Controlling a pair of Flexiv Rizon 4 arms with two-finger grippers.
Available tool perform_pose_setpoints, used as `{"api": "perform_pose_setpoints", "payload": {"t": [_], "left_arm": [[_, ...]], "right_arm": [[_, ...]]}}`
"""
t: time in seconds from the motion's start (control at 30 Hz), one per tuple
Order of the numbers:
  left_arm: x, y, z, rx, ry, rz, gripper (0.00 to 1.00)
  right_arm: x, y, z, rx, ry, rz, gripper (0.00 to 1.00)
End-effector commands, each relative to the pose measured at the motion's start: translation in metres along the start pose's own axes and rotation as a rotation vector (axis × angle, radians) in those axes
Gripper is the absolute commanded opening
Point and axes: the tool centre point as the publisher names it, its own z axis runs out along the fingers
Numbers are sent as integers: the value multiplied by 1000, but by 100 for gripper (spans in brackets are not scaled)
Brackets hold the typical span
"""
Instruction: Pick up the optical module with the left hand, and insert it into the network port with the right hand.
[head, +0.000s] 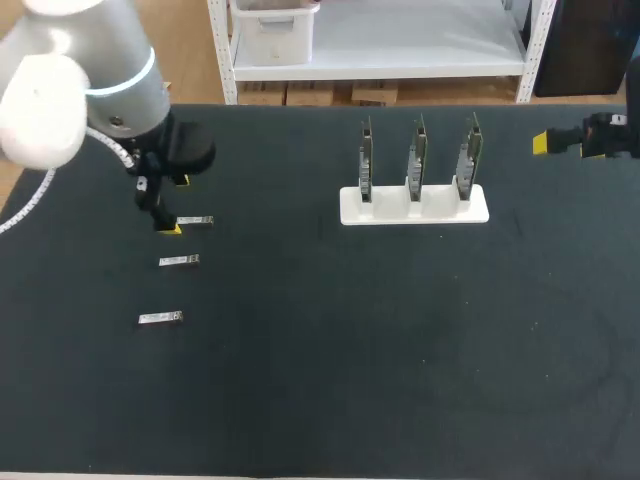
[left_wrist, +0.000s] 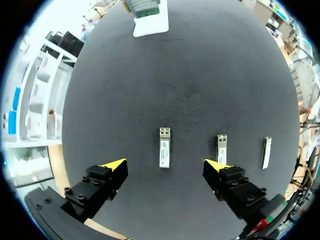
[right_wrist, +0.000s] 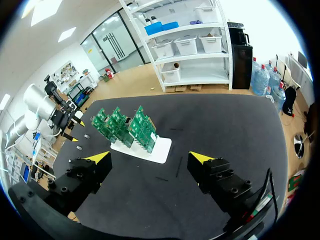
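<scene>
Three small silver optical modules lie in a row on the black table's left part. The farthest one (head: 195, 220) (left_wrist: 164, 147) lies just ahead of my left gripper (head: 176, 205) (left_wrist: 165, 167), in line with the gap between its open fingers and untouched. The other two (head: 179, 261) (head: 160, 318) (left_wrist: 221, 145) (left_wrist: 266, 152) lie off to one side. A white stand (head: 413, 205) (right_wrist: 150, 149) holds three upright green boards (right_wrist: 127, 127) with the network ports. My right gripper (head: 565, 142) (right_wrist: 150, 159) hovers open and empty at the table's far right, facing the stand.
The white stand (left_wrist: 150, 22) shows far ahead of the left gripper. My left arm (right_wrist: 45, 107) appears beyond the boards in the right wrist view. Bare black tabletop (head: 380, 350) spreads between the modules and the stand and along the front.
</scene>
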Motion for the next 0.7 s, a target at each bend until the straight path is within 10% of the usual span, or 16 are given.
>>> {"api": "perform_pose_setpoints", "payload": {"t": [0.03,0.7], "left_arm": [[-5,8,11,68,37,-10,100],[3,4,32,87,59,-63,100]], "right_arm": [[0,1,0,3,-1,1,100],[0,1,0,3,-1,1,100]]}}
